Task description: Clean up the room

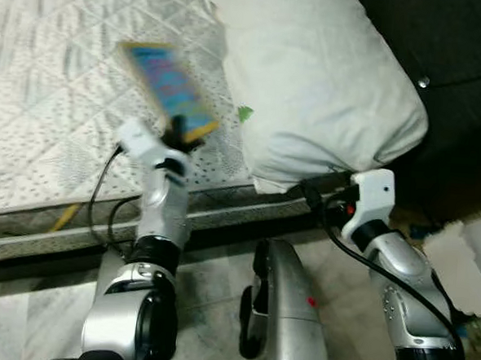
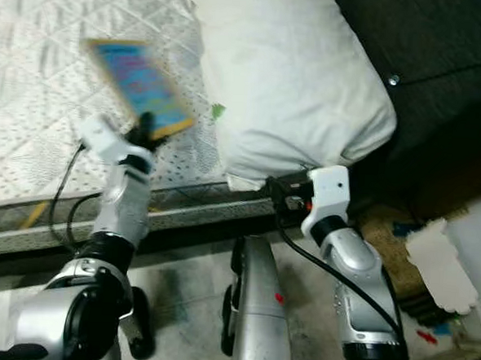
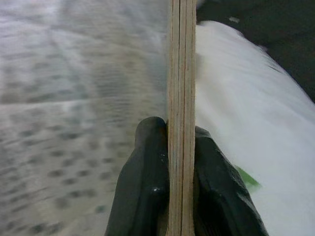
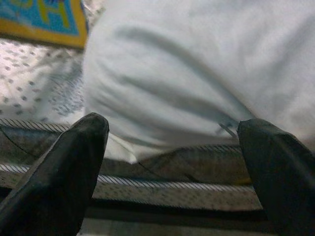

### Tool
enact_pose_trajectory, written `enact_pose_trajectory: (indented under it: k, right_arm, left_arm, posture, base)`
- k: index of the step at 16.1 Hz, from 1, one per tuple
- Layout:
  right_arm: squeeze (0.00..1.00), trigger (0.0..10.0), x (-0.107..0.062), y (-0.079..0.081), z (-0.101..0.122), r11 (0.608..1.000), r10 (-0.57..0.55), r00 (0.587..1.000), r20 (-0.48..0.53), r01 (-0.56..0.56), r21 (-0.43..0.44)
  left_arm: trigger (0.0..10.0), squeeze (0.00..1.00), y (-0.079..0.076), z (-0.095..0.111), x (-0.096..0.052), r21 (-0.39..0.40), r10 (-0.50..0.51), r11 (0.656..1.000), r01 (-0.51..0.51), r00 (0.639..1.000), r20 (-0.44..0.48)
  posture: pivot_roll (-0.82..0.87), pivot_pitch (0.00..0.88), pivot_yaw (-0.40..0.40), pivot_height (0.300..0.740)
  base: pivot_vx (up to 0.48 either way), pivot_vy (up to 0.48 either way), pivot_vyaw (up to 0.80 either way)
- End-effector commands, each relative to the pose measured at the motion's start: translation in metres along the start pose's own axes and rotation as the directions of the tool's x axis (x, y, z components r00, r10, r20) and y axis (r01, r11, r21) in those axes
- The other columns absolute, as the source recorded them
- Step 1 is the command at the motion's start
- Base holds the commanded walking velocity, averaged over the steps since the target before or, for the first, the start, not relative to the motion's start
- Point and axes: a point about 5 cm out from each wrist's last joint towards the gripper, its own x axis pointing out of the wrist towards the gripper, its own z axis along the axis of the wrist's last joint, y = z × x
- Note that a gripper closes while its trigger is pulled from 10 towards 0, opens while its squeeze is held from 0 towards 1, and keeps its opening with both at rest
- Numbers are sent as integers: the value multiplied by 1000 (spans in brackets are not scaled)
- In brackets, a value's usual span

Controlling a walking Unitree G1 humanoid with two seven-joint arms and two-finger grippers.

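Book (image 1: 169,89) with a blue, yellow-edged cover is held up over the quilted mattress (image 1: 50,95), just left of the white pillow (image 1: 311,86), pinched edge-on between the two black fingers (image 3: 142,182) of the left gripper (image 1: 180,133). Right gripper (image 4: 172,162) hangs with its fingers spread wide apart and nothing between them, low at the mattress edge just below the pillow. A small green scrap (image 1: 244,113) lies on the left edge of the pillow.
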Motion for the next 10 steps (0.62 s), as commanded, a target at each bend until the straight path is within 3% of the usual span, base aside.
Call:
enact_pose_trajectory:
  k: [1, 2, 6, 8, 10]
  right_arm:
    - [0, 10000, -2, -1, -3, 1000, -6, 1000, -15, 6, -2]
    - [0, 10000, 2, 0, -2, 1000, -6, 1000, -5, 6, -1]
    - [0, 10000, 10, 3, 0, 1000, -7, 1000, 10, 7, 4]
    - [0, 10000, 13, 5, -2, 1000, -8, 1000, 12, 8, 8]
    - [0, 10000, 16, 7, -2, 1000, -8, 1000, 22, 8, 14]
  left_arm:
    - [10000, 0, -16, -16, -9, 7, -59, 998, 59, 998, -31]
    - [10000, 0, -23, -40, -19, -124, -50, 992, 32, 989, -140]
    - [10000, 0, -42, -61, -32, -145, -105, 987, 68, 960, -260]
    - [10000, 0, -36, -61, -33, -139, -96, 989, 54, 945, -314]
    - [10000, 0, -31, -61, -35, -225, -110, 974, 22, 916, -385]
  posture:
    - [-238, 292, -112, 546]
    - [-237, 288, -110, 546]
    - [-216, 268, -97, 546]
    - [-203, 257, -87, 546]
    - [-197, 252, -79, 546]
  base:
    - [0, 0, 0]
    - [0, 0, 0]
    - [0, 0, 0]
    - [0, 0, 0]
    - [0, 0, 0]
